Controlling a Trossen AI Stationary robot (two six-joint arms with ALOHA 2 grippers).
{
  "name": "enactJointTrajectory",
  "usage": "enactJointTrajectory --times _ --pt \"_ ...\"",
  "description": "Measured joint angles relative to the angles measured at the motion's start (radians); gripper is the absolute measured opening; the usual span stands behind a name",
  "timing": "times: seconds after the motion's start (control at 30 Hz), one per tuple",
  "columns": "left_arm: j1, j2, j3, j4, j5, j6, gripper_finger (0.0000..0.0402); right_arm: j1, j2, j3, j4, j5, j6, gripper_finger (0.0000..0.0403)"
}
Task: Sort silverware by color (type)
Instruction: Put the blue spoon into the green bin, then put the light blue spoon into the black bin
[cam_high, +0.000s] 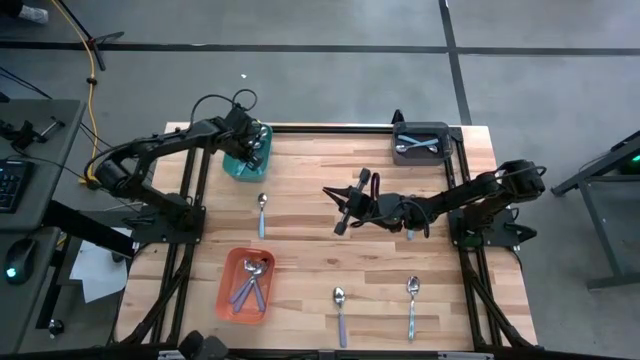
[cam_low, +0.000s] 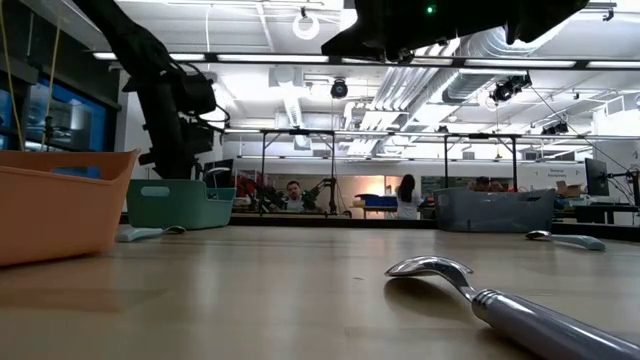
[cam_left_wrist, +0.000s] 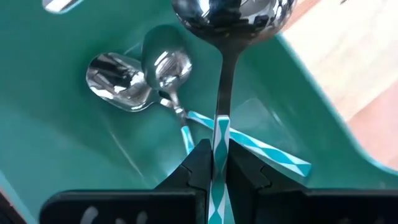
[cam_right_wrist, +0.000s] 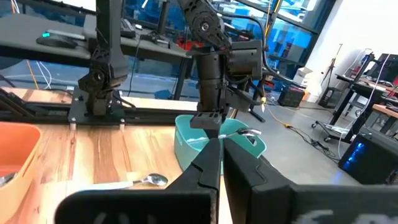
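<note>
Left hand (cam_left_wrist: 214, 163) grips a blue-striped spoon (cam_left_wrist: 224, 37) over the teal bin (cam_high: 243, 160), its handle end cut off; right hand (cam_high: 343, 205) seems closed, empty, above the surface (cam_high: 300, 230).

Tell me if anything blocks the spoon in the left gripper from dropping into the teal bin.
Nothing visible does. The left gripper holds the blue-striped spoon right over the open teal bin; only two spoons already lie on its floor, with bare room beside them.

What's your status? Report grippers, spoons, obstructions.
Left gripper shut on blue-striped spoon, over teal bin. Right gripper mid-table, empty. Four spoons loose on table. Nothing in the way.
</note>
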Motion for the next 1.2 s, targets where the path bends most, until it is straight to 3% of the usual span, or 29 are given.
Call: enactJointTrajectory --times 0.2,0.33,0.53,0.7,0.83,1.0,1.2 --pt "0.013 0.032 0.0 0.001 0.0 -0.002 0.0018 0.013 0.0 0.0 -0.014 0.0 0.0 0.0" --pt "0.013 0.032 0.0 0.006 0.0 -0.007 0.0043 0.03 -0.02 0.0 -0.048 0.0 -0.008 0.0" --pt "0.013 -0.021 0.0 0.012 -0.01 0.005 0.0088 0.067 -0.101 0.0 -0.207 0.009 0.062 0.0" --pt "-0.001 -0.103 0.0 0.014 -0.039 -0.015 0.0092 0.11 -0.177 0.0 -0.405 0.106 0.163 0.0" --pt "-0.068 -0.194 0.0 0.021 -0.04 -0.037 0.0079 0.134 -0.237 0.0 -0.619 0.168 0.334 0.0" --pt "-0.209 -0.298 0.0 0.079 -0.051 -0.074 0.0058 0.15 -0.273 0.0 -0.961 0.176 0.684 0.0" --pt "-0.384 -0.381 -0.098 0.284 -0.055 -0.12 0.0034 0.171 -0.264 0.0 -1.34 0.185 1.086 0.0"
